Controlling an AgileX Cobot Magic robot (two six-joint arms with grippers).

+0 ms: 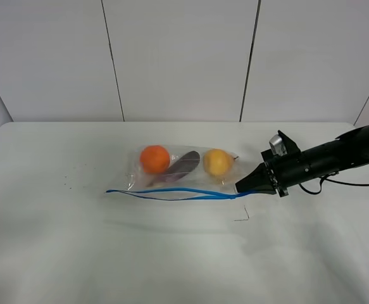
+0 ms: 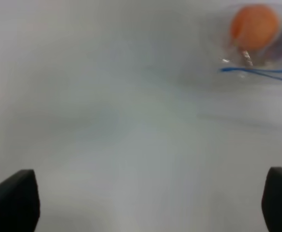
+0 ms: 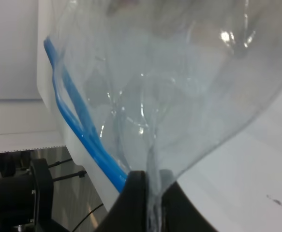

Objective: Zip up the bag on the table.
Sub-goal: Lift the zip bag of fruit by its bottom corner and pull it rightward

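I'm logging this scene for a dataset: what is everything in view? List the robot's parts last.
clear crinkly plastic zip bag: one, transparent, mid-table
blue zipper strip: one, blue, bag's near edge, halves parted
round orange fruit: one, orange, inside bag, far from the right gripper
purple eggplant: one, dark purple, inside bag, middle
yellow fruit: one, yellow, inside bag, nearest the right gripper
white matte table: one, white, under the bag
wall panels: several, white, behind table
right gripper: one, black, shut on bag's corner
left gripper: one, black, open, apart from bag
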